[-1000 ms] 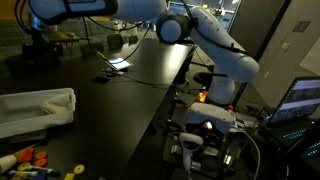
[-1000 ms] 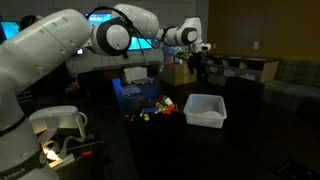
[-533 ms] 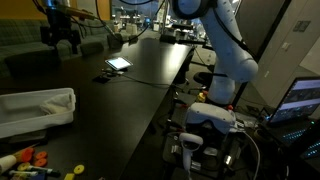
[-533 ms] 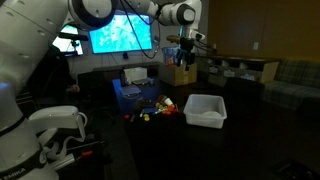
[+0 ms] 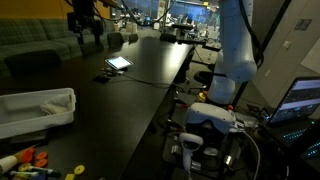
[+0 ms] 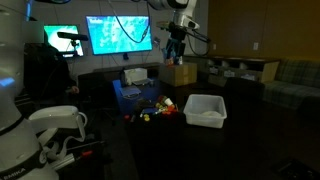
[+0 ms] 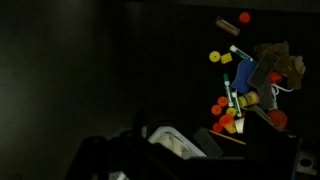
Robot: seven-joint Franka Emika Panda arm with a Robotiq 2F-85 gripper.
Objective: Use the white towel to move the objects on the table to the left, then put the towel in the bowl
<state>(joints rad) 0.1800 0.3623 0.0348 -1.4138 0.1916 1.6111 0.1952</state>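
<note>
White and crumpled, what looks like the towel (image 5: 42,104) lies inside the white bin (image 5: 20,122). That bin is the nearest thing here to the task's bowl, and it stands at the near end of the dark table (image 5: 150,95). In an exterior view the bin (image 6: 190,116) shows its rim and walls, and the cloth can be seen inside it.

By its look the towel is light, soft and limp. It should sag from any hold and slide easily on the smooth tabletop. A pinch on a raised fold near the middle would likely gather several layers, while a grab at one edge would leave most of it trailing. For pushing things along, a broad part would need to stay flat on the table.

Small coloured toys (image 5: 30,158) lie scattered just beside the bin. The wrist view shows them (image 7: 238,95) as red, yellow and blue pieces, with a pale corner low in the picture that may be the bin.

High over the table hangs the gripper (image 5: 85,28), well apart from towel, bin and toys. It is too small and dark to tell how wide its jaws stand, and nothing is seen hanging from it. 1 tablet (image 5: 118,63) lies on the table's far half, and a cardboard box (image 6: 180,74) sits behind the gripper.
</note>
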